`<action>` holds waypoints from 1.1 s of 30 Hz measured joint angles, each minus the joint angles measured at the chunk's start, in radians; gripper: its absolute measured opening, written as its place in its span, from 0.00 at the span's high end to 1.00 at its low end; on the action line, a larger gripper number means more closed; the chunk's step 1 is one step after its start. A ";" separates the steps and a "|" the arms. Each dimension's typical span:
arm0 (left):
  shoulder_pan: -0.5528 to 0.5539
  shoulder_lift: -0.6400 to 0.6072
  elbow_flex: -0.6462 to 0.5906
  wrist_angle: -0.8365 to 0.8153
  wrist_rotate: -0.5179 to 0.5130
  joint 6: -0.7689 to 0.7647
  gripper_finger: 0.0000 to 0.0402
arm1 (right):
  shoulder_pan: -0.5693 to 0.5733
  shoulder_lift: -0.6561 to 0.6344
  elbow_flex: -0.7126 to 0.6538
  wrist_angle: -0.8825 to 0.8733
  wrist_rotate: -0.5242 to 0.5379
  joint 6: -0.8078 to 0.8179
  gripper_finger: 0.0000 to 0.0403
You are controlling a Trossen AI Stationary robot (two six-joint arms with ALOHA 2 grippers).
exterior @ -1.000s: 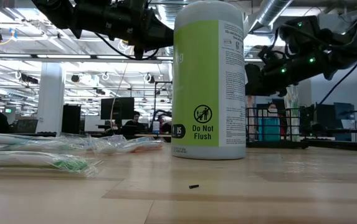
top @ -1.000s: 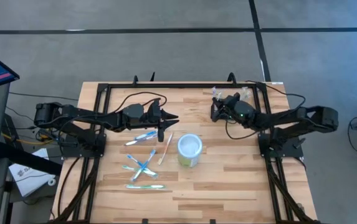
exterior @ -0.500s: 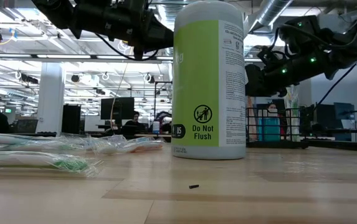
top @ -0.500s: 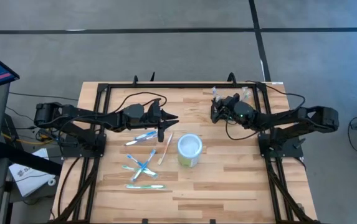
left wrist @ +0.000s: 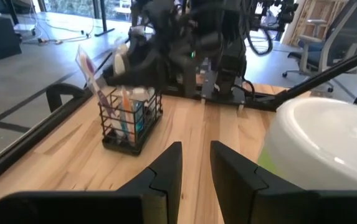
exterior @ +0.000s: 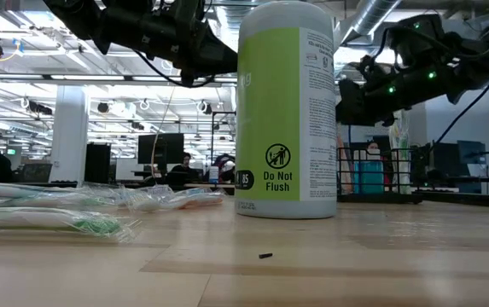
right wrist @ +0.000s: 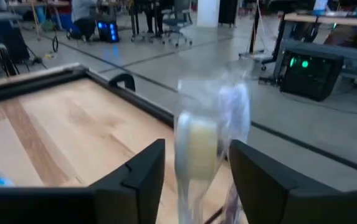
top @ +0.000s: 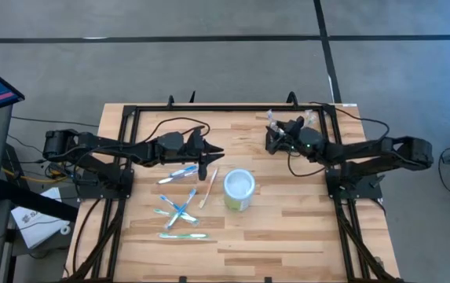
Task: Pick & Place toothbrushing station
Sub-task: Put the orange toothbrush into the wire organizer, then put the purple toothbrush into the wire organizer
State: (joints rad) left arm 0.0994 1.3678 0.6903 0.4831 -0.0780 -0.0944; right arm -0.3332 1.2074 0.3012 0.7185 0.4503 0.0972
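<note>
The toothbrushing station (left wrist: 130,121) stands at the desk's (top: 287,228) one-o'clock corner — right pincer (top: 271,140) directly above, fingers apart around a wrapped toothbrush (right wrist: 206,140); left pincer (top: 203,167) half-open, empty, farther off.

Cup (top: 239,189) amid open tabletop (top: 287,228)

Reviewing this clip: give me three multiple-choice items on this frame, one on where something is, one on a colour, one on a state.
1. Where does the wire basket stand?
A. at the table's far edge, under the right gripper
B. beside the loose toothbrushes
C. on the floor

2. What colour is the round tub's label?
A. red
B. pale green
C. blue

3. How do the right gripper's fingers stand?
A. apart
B. pressed together
C. clamped on the tub

Answers: A, the left wrist view shows the basket below that arm; B, green shows in the low view; A, the right wrist view shows a gap with a wrapped toothbrush between.
</note>
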 joint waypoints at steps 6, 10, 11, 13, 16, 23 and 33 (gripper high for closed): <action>0.000 0.000 0.000 -0.024 -0.002 0.001 0.81 | 0.042 -0.086 0.000 -0.056 0.000 -0.001 0.56; 0.000 -0.001 0.000 -0.083 -0.004 0.001 0.81 | 0.089 -0.134 0.000 -0.076 0.006 -0.027 0.58; 0.000 -0.006 0.000 -0.109 -0.004 0.001 0.81 | 0.102 -0.146 0.000 -0.075 0.009 -0.037 0.59; 0.000 -0.012 0.000 -0.149 -0.005 0.000 0.81 | 0.131 -0.167 0.000 -0.077 0.010 -0.052 0.60; 0.000 -0.043 0.000 -0.248 -0.005 -0.015 0.81 | 0.172 -0.198 0.000 -0.076 0.010 -0.081 0.61; 0.000 -0.134 0.001 -0.468 -0.009 -0.049 0.81 | 0.242 -0.258 0.000 -0.108 0.106 -0.152 0.63; -0.025 -0.141 0.000 -0.723 -0.003 -0.145 0.81 | 0.307 -0.300 0.000 -0.138 0.134 -0.150 0.63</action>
State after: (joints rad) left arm 0.0740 1.2270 0.6904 -0.2402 -0.0812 -0.2395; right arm -0.0261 0.9073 0.3016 0.5806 0.5846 -0.0532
